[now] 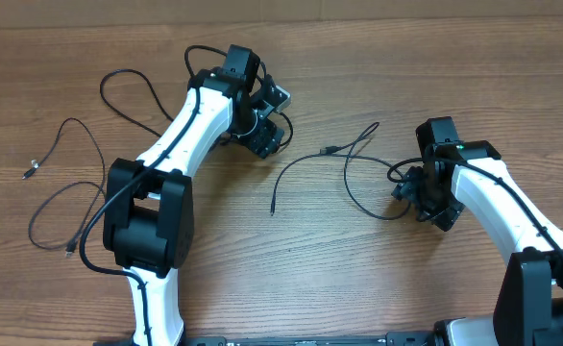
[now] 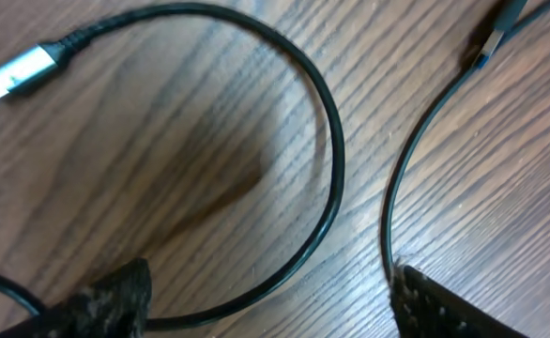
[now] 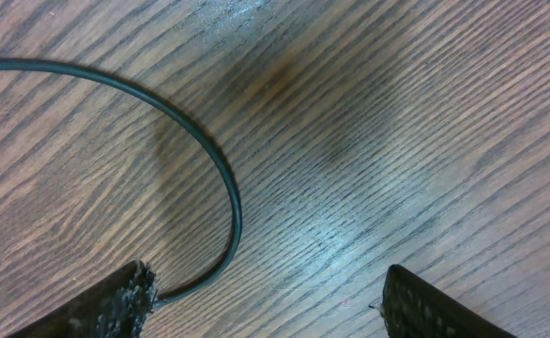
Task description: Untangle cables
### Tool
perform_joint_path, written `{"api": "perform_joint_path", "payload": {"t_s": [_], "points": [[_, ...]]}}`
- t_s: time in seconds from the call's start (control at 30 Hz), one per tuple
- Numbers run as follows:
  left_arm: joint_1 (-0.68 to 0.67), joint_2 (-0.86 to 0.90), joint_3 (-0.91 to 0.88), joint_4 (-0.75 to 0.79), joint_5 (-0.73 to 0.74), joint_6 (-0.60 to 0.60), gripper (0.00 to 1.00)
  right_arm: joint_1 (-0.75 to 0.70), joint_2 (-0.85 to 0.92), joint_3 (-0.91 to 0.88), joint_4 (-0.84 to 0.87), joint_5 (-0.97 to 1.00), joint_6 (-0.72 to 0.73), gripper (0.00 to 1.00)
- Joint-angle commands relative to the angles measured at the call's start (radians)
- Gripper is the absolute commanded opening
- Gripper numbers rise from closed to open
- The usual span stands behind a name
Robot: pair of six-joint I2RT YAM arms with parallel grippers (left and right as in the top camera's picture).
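The wooden table (image 1: 358,279) was mid-brown, its fine grain streaked dark and light. Close up, soft shadows and a pale sheen lay on the wood. Beyond its far edge ran a lighter tan strip (image 1: 406,10) — what that was could not be told.

Left arm (image 1: 181,130) stretches up from its base and leans right across the top. Its wrist is bent over and the left gripper (image 1: 267,125) points down, jaws spread wide, both dark fingers (image 2: 106,300) at the bottom of the wrist view. Right arm (image 1: 498,192) reaches in from the lower right corner. The right gripper (image 1: 421,197) is tipped down too, fingers (image 3: 106,305) well apart.
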Motion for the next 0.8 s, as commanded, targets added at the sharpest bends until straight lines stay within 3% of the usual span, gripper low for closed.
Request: {"api": "perform_joint_path", "payload": {"t_s": [0.0,0.13,0.4,0.77], "points": [[-0.002,0.003,-0.076,0.037,0.016,0.007,0.85,0.0,-0.02,0.001,0.003,-0.001,0.0,0.76],[-0.006,0.004,-0.121,0.068,0.016,0.007,0.86,0.0,-0.02,0.001,0.003,-0.001,0.0,0.76],[-0.008,0.004,-0.131,0.086,0.014,0.007,0.73,0.0,-0.02,0.001,0.003,-0.001,0.0,0.76],[-0.041,0.004,-0.131,0.096,0.003,0.039,0.81,0.0,-0.02,0.001,0.006,-0.001,0.0,0.76]]}}
